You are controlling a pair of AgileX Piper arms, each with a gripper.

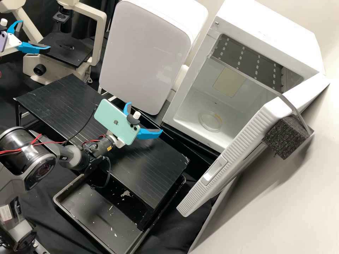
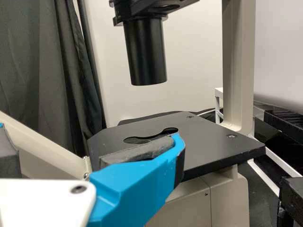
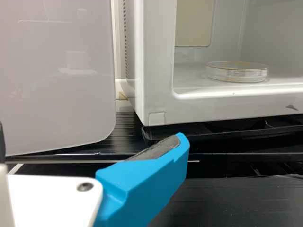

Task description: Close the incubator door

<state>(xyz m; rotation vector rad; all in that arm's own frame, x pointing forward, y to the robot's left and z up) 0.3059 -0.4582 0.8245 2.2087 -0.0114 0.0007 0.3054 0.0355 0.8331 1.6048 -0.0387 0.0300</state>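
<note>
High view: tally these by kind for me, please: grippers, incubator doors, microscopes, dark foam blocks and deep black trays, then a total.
Grippers: 2, the left gripper and the right gripper
Incubator door: 1
Microscope: 1
Dark foam block: 1
Deep black tray: 1
Total: 6

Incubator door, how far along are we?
Done: the dish is inside the incubator, but no closing yet; the door stands wide open.
In hand: nothing. Right hand is open over the black platform, clear of the door; left hand is open by the microscope.
Left: swing the door shut.
</note>
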